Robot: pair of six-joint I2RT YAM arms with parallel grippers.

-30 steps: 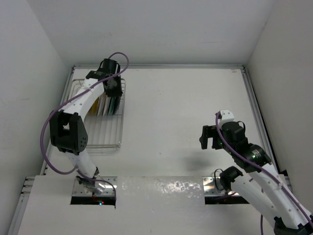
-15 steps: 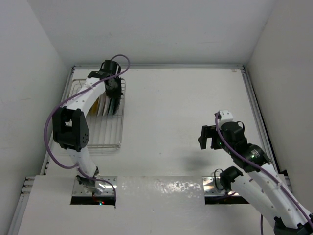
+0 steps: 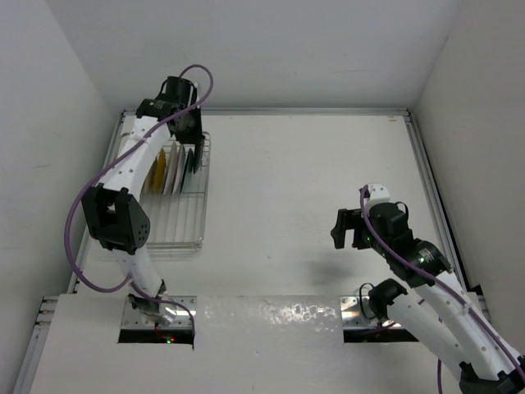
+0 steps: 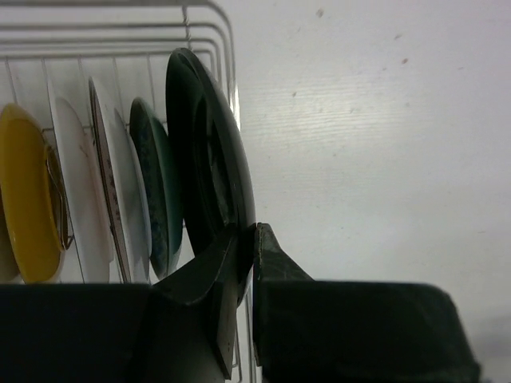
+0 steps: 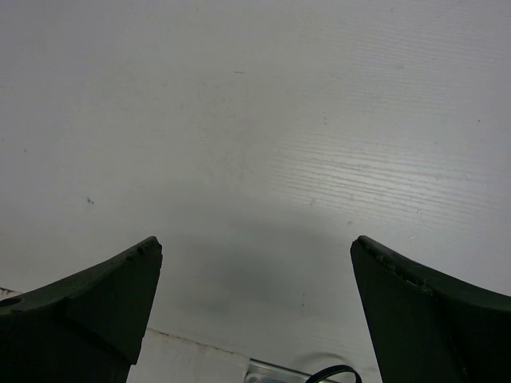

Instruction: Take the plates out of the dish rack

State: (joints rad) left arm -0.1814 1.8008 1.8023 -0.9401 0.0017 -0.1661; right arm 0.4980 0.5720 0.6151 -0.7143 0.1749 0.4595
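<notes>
My left claw (image 4: 247, 239) is nearly closed, its 2 fingers pinching the upper rim of a dark green plate (image 4: 209, 159), 1 finger on each face. This plate stands on edge as the last in the row, at the dish rack's (image 4: 209, 28) right side, next to the bare table (image 4: 383, 144). I cannot tell whether it rests in a slot or is lifted clear.

Behind it, going left across the dish rack, 5 more plates stand on edge close together: a teal plate (image 4: 152, 183), a white plate with dark specks (image 4: 112, 175), a plain white plate, a yellow plate and a beige plate.

From above, the left claw (image 3: 187, 131) hangs over the dish rack's (image 3: 176, 222) far end, where the plates sit.

My right claw (image 5: 255, 303) is spread wide and holds nothing. It (image 3: 349, 230) hovers over the table (image 3: 312, 164), well apart from the dish rack, to its right.
</notes>
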